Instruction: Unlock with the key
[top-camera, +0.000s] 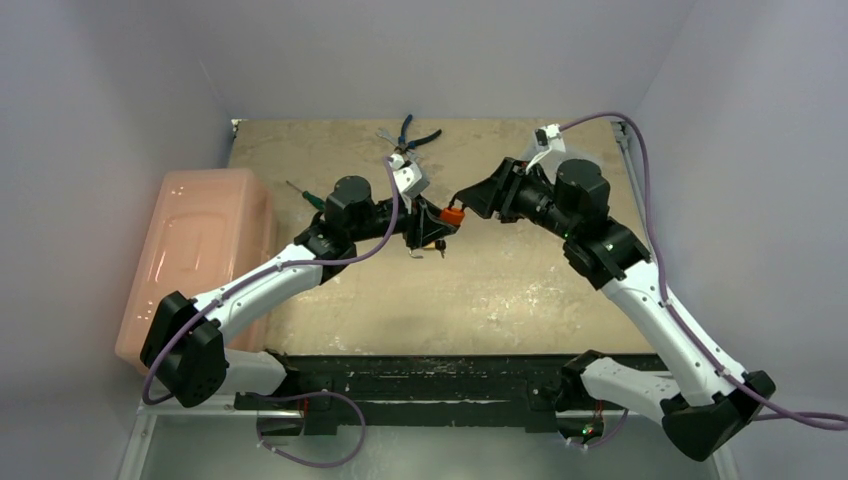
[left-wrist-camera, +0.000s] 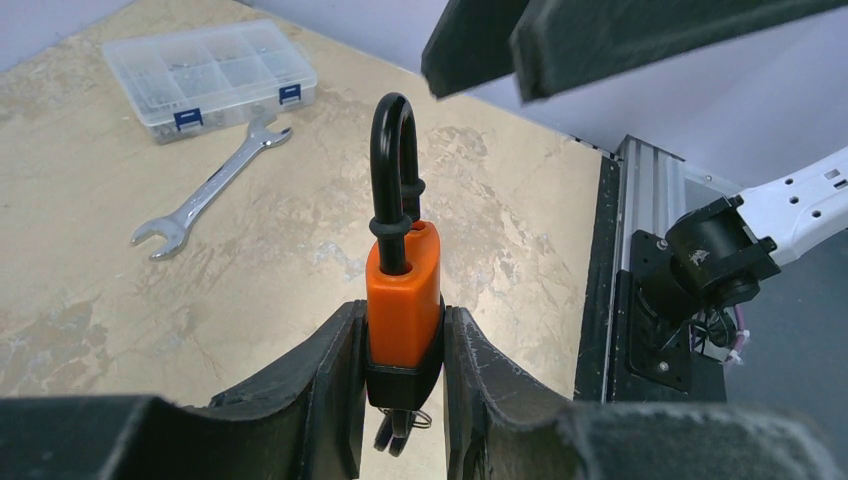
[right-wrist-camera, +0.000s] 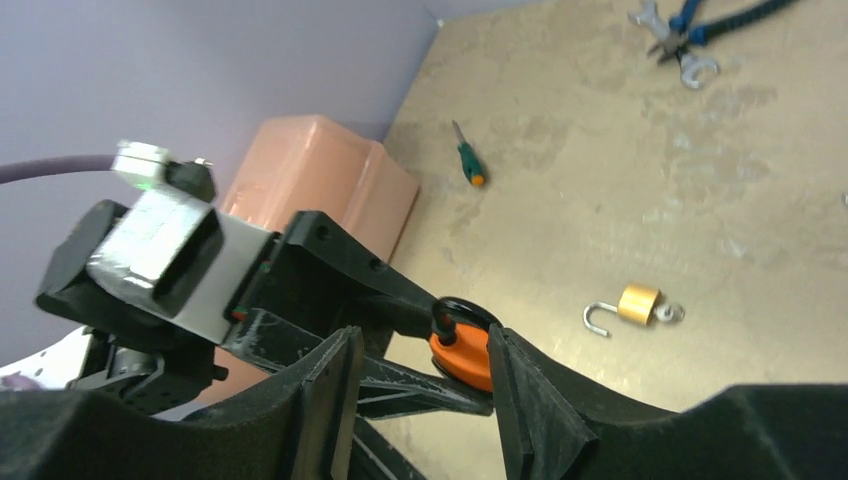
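Observation:
An orange padlock (left-wrist-camera: 403, 295) with a black shackle (left-wrist-camera: 393, 150) stands upright between the pads of my left gripper (left-wrist-camera: 403, 340), which is shut on its body. A key (left-wrist-camera: 400, 430) on a small ring hangs from the lock's underside. In the top view the padlock (top-camera: 452, 214) is held above the table's middle. My right gripper (right-wrist-camera: 420, 350) is open just short of the lock's shackle end. The orange body (right-wrist-camera: 465, 355) lies beyond its fingertips, touching neither finger. Its fingers (left-wrist-camera: 560, 40) show above the shackle in the left wrist view.
A brass padlock (right-wrist-camera: 638, 303) lies on the table with its shackle open. A green screwdriver (right-wrist-camera: 467, 165), blue pliers (top-camera: 415, 135) and a wrench (left-wrist-camera: 210, 185) also lie on it, near a clear parts box (left-wrist-camera: 210, 75). A pink bin (top-camera: 200, 250) stands at the left.

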